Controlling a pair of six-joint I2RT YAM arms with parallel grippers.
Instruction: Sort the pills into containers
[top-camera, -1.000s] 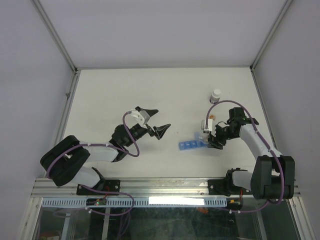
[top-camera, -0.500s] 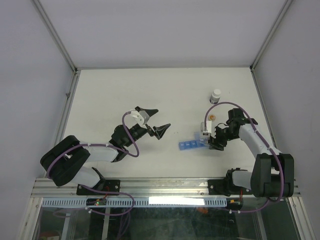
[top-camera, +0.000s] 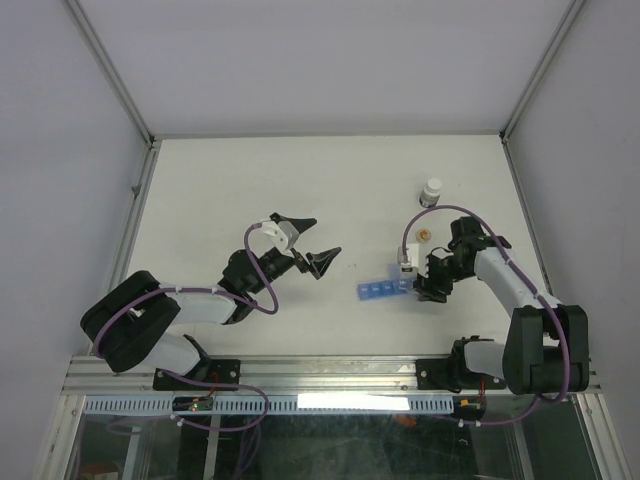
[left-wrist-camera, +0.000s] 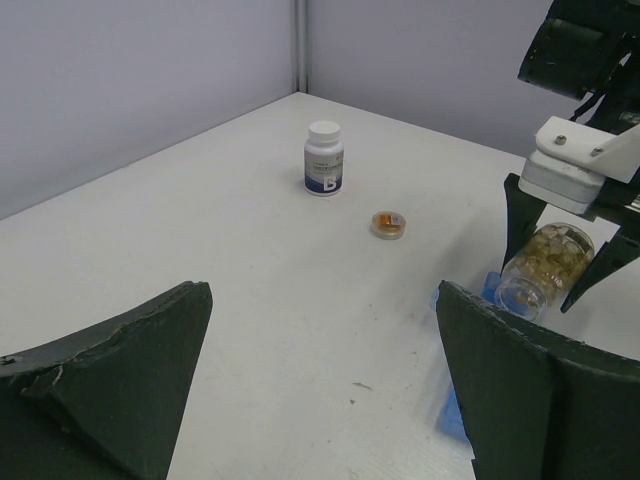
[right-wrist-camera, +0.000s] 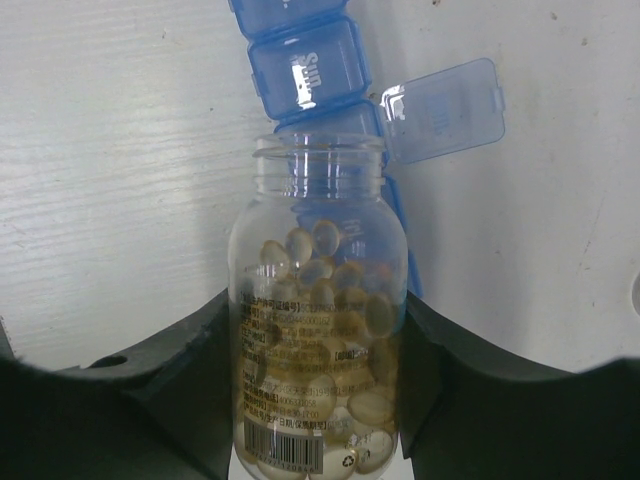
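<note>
Closest in, our left end effector (left-wrist-camera: 320, 390) hangs spread wide above the table (left-wrist-camera: 200, 240), gripping nothing. We'd say it's parked out of the way to give the right arm room.

Further out, the right end effector (left-wrist-camera: 556, 262) pinches a clear uncapped bottle (right-wrist-camera: 318, 300) round its body. The mouth is tipped toward the blue pill organizer (right-wrist-camera: 305, 75), right at the compartment whose lid (right-wrist-camera: 443, 108) stands flipped open. That looks set for a pour.

The pills (right-wrist-camera: 320, 270), glossy tan ovals, sit piled inside the bottle; whether any have reached the compartment, we can't tell.

Beyond sits a small orange-centred cap (left-wrist-camera: 388, 223), then an upright white-capped bottle (left-wrist-camera: 323, 158).
</note>
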